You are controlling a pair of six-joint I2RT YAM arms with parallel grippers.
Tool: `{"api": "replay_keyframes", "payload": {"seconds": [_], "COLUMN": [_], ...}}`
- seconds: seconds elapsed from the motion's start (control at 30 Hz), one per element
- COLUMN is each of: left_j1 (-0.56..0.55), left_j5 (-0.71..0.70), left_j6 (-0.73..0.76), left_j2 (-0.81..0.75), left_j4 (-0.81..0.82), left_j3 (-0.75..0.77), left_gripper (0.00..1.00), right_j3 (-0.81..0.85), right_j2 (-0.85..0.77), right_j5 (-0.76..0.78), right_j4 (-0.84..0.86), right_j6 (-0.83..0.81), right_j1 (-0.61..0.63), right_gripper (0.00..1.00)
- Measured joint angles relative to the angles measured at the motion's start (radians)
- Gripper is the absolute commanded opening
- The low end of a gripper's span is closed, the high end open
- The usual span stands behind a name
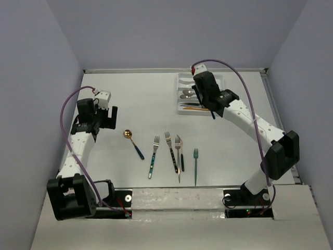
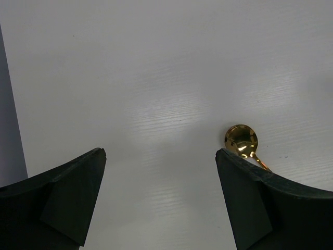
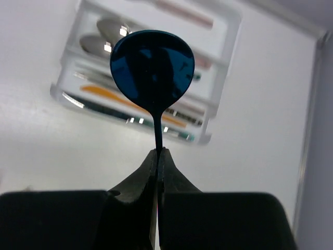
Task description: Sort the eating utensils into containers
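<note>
My right gripper (image 3: 160, 152) is shut on the thin neck of a dark blue spoon (image 3: 152, 70), whose bowl stands up in front of the white tray (image 3: 225, 32). From above, that gripper (image 1: 207, 97) hangs over the tray (image 1: 180, 110) at the back right. The tray's compartments hold silver spoons (image 3: 103, 29), an orange knife (image 3: 106, 95) and other utensils. A gold spoon (image 1: 133, 143), a teal-handled fork (image 1: 153, 156), two more forks (image 1: 170, 151) and a blue fork (image 1: 195, 165) lie on the table. My left gripper (image 2: 160, 153) is open and holds nothing; the gold spoon's bowl (image 2: 241, 139) shows by its right finger.
Grey walls close in the table on the left, back and right. A silver knife (image 1: 179, 167) lies among the forks. The loose utensils lie in a row in front of the arm bases.
</note>
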Motion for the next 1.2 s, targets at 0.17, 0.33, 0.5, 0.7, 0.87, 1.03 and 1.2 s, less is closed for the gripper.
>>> {"api": "replay_keyframes", "payload": {"seconds": [0.17, 0.33, 0.5, 0.7, 0.87, 1.03, 1.2], "left_j1": [0.0, 0.0, 0.001, 0.006, 0.006, 0.006, 0.006], "left_j5": [-0.013, -0.03, -0.052, -0.069, -0.076, -0.079, -0.079], "left_j6": [0.0, 0.0, 0.0, 0.0, 0.0, 0.0, 0.0], "left_j2": [0.011, 0.024, 0.047, 0.07, 0.079, 0.079, 0.079], "left_j4": [-0.001, 0.0, 0.0, 0.0, 0.0, 0.0, 0.0], "left_j3": [0.0, 0.0, 0.0, 0.0, 0.0, 0.0, 0.0], "left_gripper": [0.99, 0.99, 0.99, 0.99, 0.99, 0.99, 0.99], "right_j3": [0.072, 0.072, 0.119, 0.134, 0.158, 0.164, 0.164], "right_j2": [0.132, 0.351, 0.506, 0.55, 0.575, 0.619, 0.623], "right_j5": [-0.082, -0.28, -0.404, -0.473, -0.496, -0.498, -0.499], "right_j4": [0.417, 0.587, 0.518, 0.486, 0.495, 0.502, 0.507], "right_j6": [-0.597, -1.106, -1.41, -1.556, -1.573, -1.574, -1.566], "right_j1": [-0.053, -0.131, -0.176, -0.214, -0.221, -0.221, -0.221], "right_gripper": [0.0, 0.0, 0.0, 0.0, 0.14, 0.32, 0.5]}}
